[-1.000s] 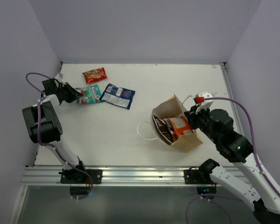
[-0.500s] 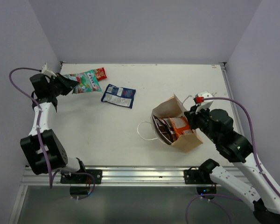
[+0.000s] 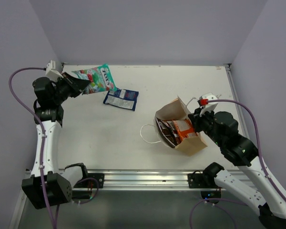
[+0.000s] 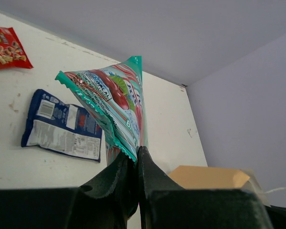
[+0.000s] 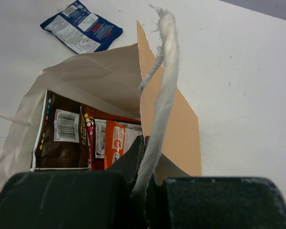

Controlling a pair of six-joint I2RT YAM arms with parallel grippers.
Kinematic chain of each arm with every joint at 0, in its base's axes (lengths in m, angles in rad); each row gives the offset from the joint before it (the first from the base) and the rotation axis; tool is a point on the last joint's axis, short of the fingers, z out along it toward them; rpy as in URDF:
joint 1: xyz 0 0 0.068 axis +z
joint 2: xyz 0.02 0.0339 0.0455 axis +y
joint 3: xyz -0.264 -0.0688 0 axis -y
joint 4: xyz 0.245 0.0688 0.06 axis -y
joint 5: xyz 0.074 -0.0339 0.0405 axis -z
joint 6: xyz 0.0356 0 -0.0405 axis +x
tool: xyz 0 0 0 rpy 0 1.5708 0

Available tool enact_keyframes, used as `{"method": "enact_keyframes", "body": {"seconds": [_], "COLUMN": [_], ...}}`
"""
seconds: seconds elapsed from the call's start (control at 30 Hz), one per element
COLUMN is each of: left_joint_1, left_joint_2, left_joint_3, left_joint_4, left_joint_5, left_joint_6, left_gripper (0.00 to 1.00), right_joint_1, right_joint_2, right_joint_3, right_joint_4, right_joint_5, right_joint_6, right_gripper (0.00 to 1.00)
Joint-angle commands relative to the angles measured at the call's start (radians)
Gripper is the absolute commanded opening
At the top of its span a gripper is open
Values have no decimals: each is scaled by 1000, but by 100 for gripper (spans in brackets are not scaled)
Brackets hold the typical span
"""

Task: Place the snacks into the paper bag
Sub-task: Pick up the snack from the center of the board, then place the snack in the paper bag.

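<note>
Left gripper (image 4: 137,155): jaws clamped on the crimped edge of the teal-green packet (image 4: 112,102). The packet sticks out past the fingertips, clear of the table (image 3: 109,143).

From my left wrist view, the blue-white packet (image 4: 62,126) lies flat on the table beyond the fingers, off to their left. The red packet (image 4: 5,47) lies farther out the same way, cut by the frame edge. Neither touches the held packet, as far as I can tell.

The paper bag (image 3: 190,143) sits well apart from this hand, over by the other arm.

Right gripper (image 5: 145,148): jaws closed tight on the white cord handle (image 5: 164,86), which runs up from between the fingers. The bag stands upright directly in front of this hand, mouth open.

Inside, just beyond the fingertips, I see an orange packet (image 5: 119,143) and beside it a dark brown packet (image 5: 62,138), overlapping. More wrappers may be under them; I cannot tell.

The other handle (image 3: 147,133) loops loose at the bag's mouth.
</note>
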Motion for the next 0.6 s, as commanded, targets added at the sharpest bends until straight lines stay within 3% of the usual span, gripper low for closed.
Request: {"method": "enact_keyframes", "body": {"seconds": [0.0, 0.3, 0.57], "left_joint_1": [-64, -169, -285], "left_joint_2": [-79, -238, -288], "left_joint_3": [3, -8, -13], "left_joint_4": [-21, -32, -13], "left_joint_5": [-29, -101, -104], "left_joint_6": [-71, -246, -376], "left_gripper": [0, 0, 0], "right_joint_1": [4, 4, 4], "right_joint_2": [8, 32, 86], "right_joint_3": [4, 24, 53], "right_joint_4": [47, 50, 76], "right_joint_5": [9, 17, 14], "right_joint_6": [-2, 10, 35], "right_gripper": [0, 0, 0]}}
